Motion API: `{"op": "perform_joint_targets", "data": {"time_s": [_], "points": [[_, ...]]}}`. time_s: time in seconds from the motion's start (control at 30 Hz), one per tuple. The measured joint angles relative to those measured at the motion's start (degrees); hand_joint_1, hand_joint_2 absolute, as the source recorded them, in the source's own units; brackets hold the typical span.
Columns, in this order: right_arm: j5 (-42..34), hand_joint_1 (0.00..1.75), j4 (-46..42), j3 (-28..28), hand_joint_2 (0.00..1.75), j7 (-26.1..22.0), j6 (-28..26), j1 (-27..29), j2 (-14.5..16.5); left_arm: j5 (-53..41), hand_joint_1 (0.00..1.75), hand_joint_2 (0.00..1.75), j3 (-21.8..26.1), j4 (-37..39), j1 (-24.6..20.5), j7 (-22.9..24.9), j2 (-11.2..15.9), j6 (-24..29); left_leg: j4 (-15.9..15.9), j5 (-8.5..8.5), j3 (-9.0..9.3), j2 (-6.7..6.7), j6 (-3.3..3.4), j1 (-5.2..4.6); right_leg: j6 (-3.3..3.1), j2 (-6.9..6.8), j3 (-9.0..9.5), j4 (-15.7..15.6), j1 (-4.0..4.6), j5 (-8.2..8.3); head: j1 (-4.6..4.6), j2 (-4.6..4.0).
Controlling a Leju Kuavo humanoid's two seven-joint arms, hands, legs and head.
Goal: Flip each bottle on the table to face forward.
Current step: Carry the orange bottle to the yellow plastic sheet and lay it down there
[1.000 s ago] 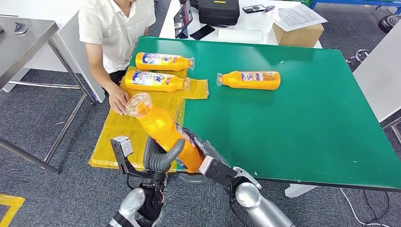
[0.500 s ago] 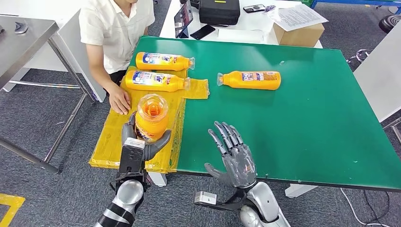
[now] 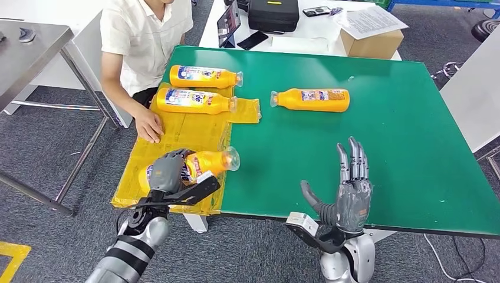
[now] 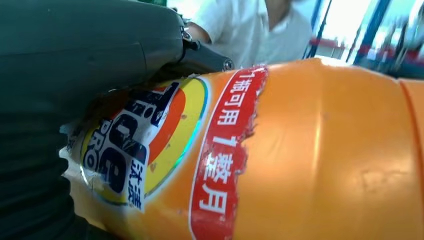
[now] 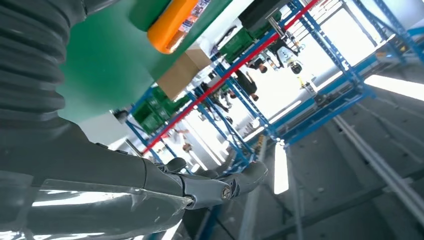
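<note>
Green counter (image 3: 377, 147) carries yellow sheets (image 3: 177, 132) at its near left corner, where the left hand (image 3: 167, 173) grasps a bottle (image 3: 203, 163) above the near edge, cap toward the right hand (image 3: 349, 191), fingers (image 3: 352, 158) spread, empty.

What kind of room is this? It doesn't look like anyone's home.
Probably a workshop or warehouse-style test area: tall blue storage racks stand in the background, a cardboard box and equipment case sit behind the green work table, over grey carpet.
</note>
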Motion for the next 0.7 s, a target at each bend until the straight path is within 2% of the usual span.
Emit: {"op": "perform_joint_targets", "data": {"time_s": [0.03,0.13,0.17,0.37,0.7], "points": [[-0.36,0.00,0.27,0.01,1.75,-0.01,0.00,-0.08,-0.01,-2.37,1.61,1.75,-0.16,2.34,-1.64,1.20,0.24,-1.21,0.00,0.01,-0.01,0.00,0.01,0.00,-0.03,0.00,0.00,0.01,0.00,0.02,0.01,0.00],[-0.97,0.00,1.47,0.60,1.75,0.69,0.00,-0.46,-0.20,-7.24,0.42,1.75,-0.84,8.67,-6.20,3.57,0.54,-4.16,0.00,0.03,-0.02,0.00,0.01,0.00,-0.08,0.00,0.00,0.01,0.00,0.06,0.00,0.00],[-1.09,0.00,1.90,1.03,1.75,1.18,0.00,-0.63,-0.38,-7.84,0.10,1.75,-0.99,10.65,-7.54,3.81,0.52,-5.42,0.00,0.03,-0.02,0.00,0.01,-0.01,-0.08,0.00,0.00,0.01,0.00,0.06,-0.01,0.00],[-1.80,0.00,3.75,3.52,1.75,2.82,0.00,-1.48,-1.87,-8.56,0.07,1.75,-1.26,19.36,-12.56,3.96,-0.36,-9.06,0.00,0.03,-0.03,0.01,0.01,-0.01,-0.08,0.00,-0.02,0.01,0.00,0.06,-0.01,0.00],[-1.83,0.00,4.99,4.58,1.75,3.13,0.00,-1.71,-2.92,-8.47,0.00,1.75,-1.60,23.23,-14.65,3.75,-0.90,-9.27,0.00,0.02,-0.03,0.01,0.00,0.01,-0.08,0.00,-0.03,0.01,0.01,0.06,-0.01,0.00]]}}
